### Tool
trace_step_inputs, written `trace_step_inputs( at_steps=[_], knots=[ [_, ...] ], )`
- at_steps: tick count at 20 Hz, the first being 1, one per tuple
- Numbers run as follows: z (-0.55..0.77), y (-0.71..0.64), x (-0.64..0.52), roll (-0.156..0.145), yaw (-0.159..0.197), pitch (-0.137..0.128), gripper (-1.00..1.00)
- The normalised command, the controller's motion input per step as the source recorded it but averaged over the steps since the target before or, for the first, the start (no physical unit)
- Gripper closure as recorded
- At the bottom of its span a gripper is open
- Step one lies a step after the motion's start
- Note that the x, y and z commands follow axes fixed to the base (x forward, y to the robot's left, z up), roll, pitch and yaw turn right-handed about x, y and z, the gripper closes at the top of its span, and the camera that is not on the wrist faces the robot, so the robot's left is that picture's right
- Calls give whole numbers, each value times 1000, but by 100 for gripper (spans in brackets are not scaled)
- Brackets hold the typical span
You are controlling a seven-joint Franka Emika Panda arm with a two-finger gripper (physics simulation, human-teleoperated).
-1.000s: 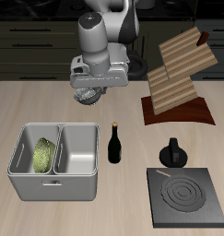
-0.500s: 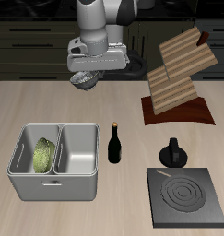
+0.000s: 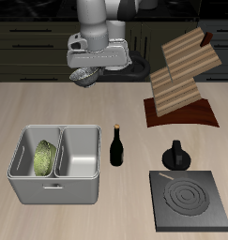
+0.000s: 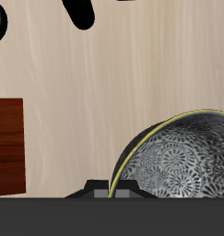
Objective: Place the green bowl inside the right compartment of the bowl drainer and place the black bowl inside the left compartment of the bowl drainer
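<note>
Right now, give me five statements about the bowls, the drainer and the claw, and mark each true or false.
1. The green bowl sits in one well of the bowl drainer. True.
2. The black bowl rests on the table. False: the claw holds it up in the air.
3. The drainer's other well is empty. True.
4. A dark bottle stands beside the drainer. True.
5. The black knobbed pot sits on the stove plate. False: it stands on the table behind the plate.
</note>
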Motion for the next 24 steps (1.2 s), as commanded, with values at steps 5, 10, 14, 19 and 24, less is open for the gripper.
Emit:
trace_step_inputs(
  at_steps=[5, 10, 14, 19, 24],
  knots=[
    [195, -4, 45, 8, 6, -7, 100],
    [312, -55, 371, 2, 4, 0, 100],
    [188, -51, 447, -27, 8, 13, 100],
    [140, 13, 476, -14, 15, 15, 100],
    [72, -29, 431, -12, -8, 11, 100]
  ],
)
